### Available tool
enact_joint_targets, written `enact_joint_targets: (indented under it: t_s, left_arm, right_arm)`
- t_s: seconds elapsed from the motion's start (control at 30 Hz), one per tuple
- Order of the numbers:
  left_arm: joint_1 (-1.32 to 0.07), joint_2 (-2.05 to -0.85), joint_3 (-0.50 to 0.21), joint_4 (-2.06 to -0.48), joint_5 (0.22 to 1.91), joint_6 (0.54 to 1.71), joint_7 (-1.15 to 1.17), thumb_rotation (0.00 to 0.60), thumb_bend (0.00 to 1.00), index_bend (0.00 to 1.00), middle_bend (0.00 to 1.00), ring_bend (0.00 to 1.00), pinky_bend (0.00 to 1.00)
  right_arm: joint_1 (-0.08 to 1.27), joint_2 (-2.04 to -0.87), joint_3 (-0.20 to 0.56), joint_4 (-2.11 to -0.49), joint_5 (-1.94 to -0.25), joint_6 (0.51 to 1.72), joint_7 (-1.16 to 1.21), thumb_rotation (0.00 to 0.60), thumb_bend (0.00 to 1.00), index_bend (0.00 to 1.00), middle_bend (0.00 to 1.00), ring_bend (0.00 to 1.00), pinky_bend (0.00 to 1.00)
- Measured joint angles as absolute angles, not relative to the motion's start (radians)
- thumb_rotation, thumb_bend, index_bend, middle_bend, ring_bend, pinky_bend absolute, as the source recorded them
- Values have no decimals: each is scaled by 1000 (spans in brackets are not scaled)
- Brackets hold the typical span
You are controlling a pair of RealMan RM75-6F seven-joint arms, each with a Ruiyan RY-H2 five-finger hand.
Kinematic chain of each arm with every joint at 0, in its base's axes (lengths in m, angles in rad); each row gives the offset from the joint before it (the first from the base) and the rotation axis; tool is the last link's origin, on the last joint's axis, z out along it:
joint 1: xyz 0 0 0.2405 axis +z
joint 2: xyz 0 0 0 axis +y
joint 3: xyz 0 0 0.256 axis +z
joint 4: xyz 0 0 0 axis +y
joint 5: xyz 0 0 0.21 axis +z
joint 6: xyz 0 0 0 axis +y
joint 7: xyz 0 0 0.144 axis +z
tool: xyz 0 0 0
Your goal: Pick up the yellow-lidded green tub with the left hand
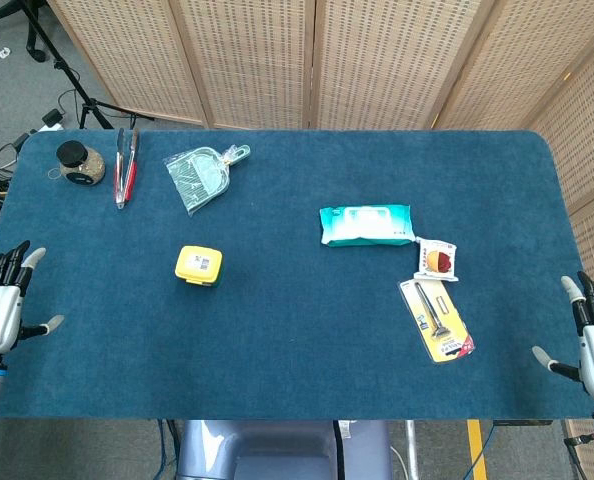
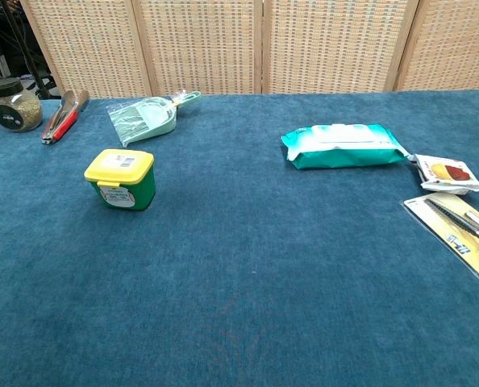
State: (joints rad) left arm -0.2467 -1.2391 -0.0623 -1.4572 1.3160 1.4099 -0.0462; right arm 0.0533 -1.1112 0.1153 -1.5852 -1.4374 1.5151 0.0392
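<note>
One green tub (image 1: 199,267) with a yellow lid stands upright on the blue table (image 1: 277,360), left of centre, untouched. One left hand (image 1: 1,300) at the left edge, fingers spread, holding nothing. One right hand (image 1: 593,335) at the right edge, likewise spread and empty. Far left corner: one jar (image 1: 79,163), one pair of tongs (image 1: 126,165), one bagged dustpan set (image 1: 203,176). Right half: one wipes pack (image 1: 367,225), one small snack packet (image 1: 438,260), one carded tool (image 1: 436,318).

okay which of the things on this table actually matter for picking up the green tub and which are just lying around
For the job: green tub with yellow lid; left hand, open at the table edge.

Lying about: glass jar, red tongs, bagged dustpan set, wet wipes pack, snack packet, carded tool.
</note>
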Motion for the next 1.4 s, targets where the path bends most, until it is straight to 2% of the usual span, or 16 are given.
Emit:
enact_joint_targets:
  t_s: [0.27, 0.47, 0.67, 0.8, 0.93, 1.1, 1.4]
  left_arm:
    - [-239, -1227, -69, -1449, 1333, 1396, -80, 600, 0, 0, 0, 0, 0]
    - [-270, -1211, -63, -1441, 1409, 1358, -147, 600, 0, 0, 0, 0, 0]
    - [-351, -1201, -63, -1426, 1461, 1253, -151, 600, 0, 0, 0, 0, 0]
    - [-438, -1210, -83, -1427, 1450, 1128, -98, 600, 0, 0, 0, 0, 0]
    - [-518, -1270, -114, -1418, 1421, 1038, 21, 600, 0, 0, 0, 0, 0]
    - [-620, -1380, -157, -1399, 1300, 933, 209, 600, 0, 0, 0, 0, 0]
    - [-725, -1507, -194, -1375, 1118, 851, 393, 600, 0, 0, 0, 0, 15]
  right_arm:
    - [52, -1109, 115, -1588, -1439, 1516, 43, 600, 0, 0, 0, 0, 0]
    - [53, -1106, 116, -1593, -1435, 1511, 45, 600, 0, 0, 0, 0, 0]
    - [54, -1107, 116, -1593, -1429, 1505, 40, 600, 0, 0, 0, 0, 0]
    - [56, -1108, 117, -1595, -1423, 1496, 39, 600, 0, 0, 0, 0, 0]
    - [64, -1111, 118, -1589, -1404, 1468, 35, 600, 0, 0, 0, 0, 0]
    - [71, -1114, 120, -1584, -1392, 1453, 29, 600, 0, 0, 0, 0, 0]
    - [76, -1112, 127, -1579, -1373, 1438, 41, 600, 0, 0, 0, 0, 0]
